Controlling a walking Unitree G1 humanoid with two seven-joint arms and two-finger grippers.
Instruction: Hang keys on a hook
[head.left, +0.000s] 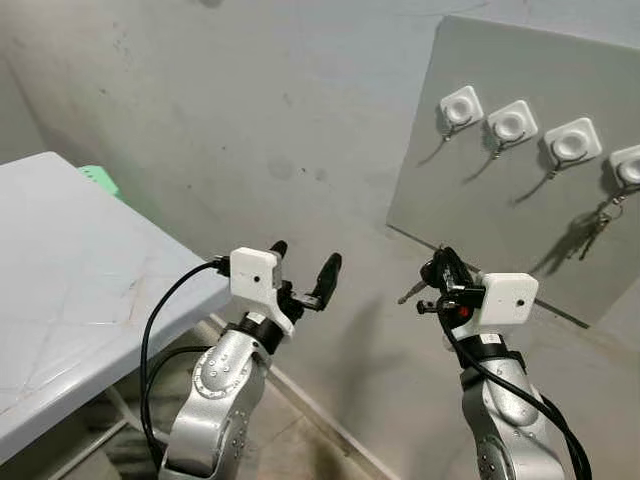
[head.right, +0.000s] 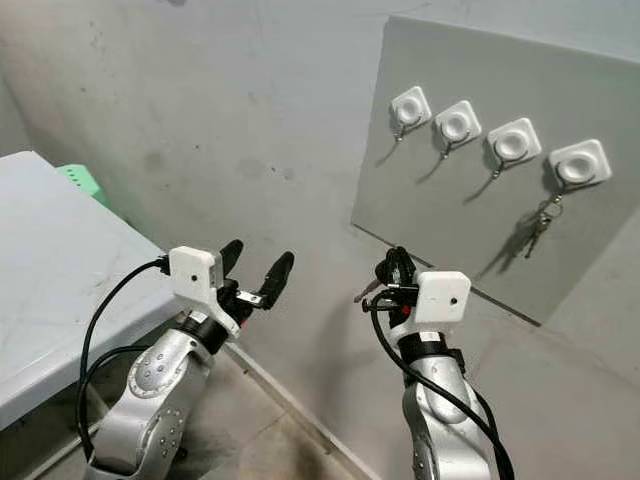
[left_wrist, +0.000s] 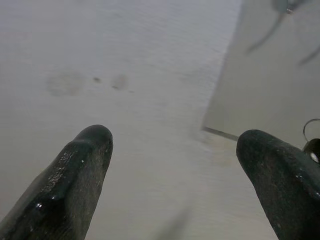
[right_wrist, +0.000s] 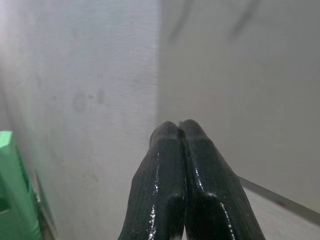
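Observation:
A grey board (head.left: 480, 210) on the wall carries several white hooks (head.left: 511, 122) in a row. One bunch of keys (head.left: 598, 224) hangs from the rightmost hook (head.left: 630, 166). My right gripper (head.left: 440, 264) is raised below the board's lower left corner, shut on a set of keys; one key (head.left: 411, 293) sticks out to its left, and the key ring (left_wrist: 311, 131) shows in the left wrist view. In the right wrist view its fingertips (right_wrist: 180, 135) are pressed together, facing the wall and the board's edge. My left gripper (head.left: 305, 256) is open and empty, held up to the left of the right one.
A pale grey table (head.left: 70, 280) stands at the left, its edge close beside my left arm. Something green (head.left: 100, 178) sits behind the table against the wall. The bare wall lies between the table and the board, and floor tiles (head.left: 300, 440) show below.

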